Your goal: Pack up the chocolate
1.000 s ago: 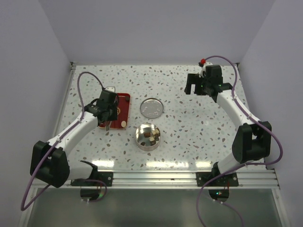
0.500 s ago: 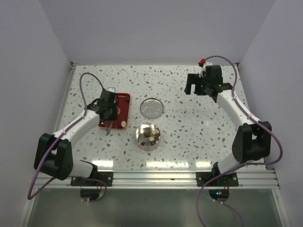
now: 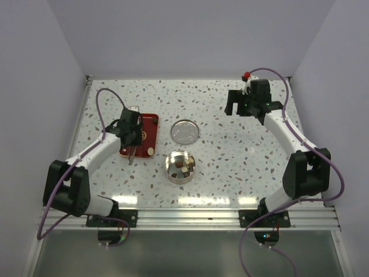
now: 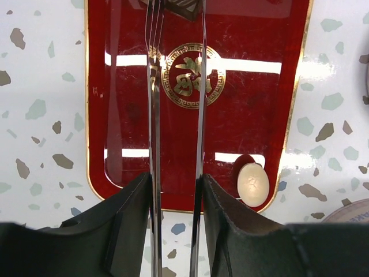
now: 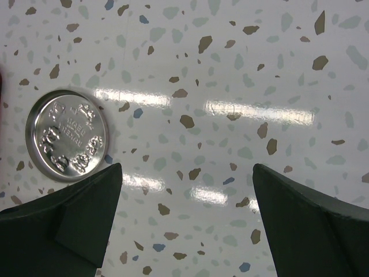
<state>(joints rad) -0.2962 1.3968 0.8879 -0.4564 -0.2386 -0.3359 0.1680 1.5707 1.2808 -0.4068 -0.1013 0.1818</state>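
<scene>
My left gripper [image 4: 176, 186] [image 3: 132, 137] is shut on a pair of metal tongs [image 4: 151, 115] over a red tray [image 4: 248, 86] [image 3: 151, 124]. The tong blades run apart toward the tray's far end. There a dark chocolate [image 4: 182, 7] shows between them, cut off by the frame edge. A pale cream chocolate [image 4: 253, 184] [image 3: 150, 150] lies in the tray's near right corner. The round tin [image 3: 180, 167] holds several chocolates. My right gripper [image 5: 184, 190] [image 3: 241, 104] hangs open and empty above bare table at the back right.
The tin's silver lid [image 3: 185, 131] [image 5: 66, 136] lies flat on the speckled table between the tray and my right gripper, just behind the tin. Walls close in the table at the left, back and right.
My left arm has swung its elbow inward and carried the tongs slightly farther along the tray. The right arm has not moved.
</scene>
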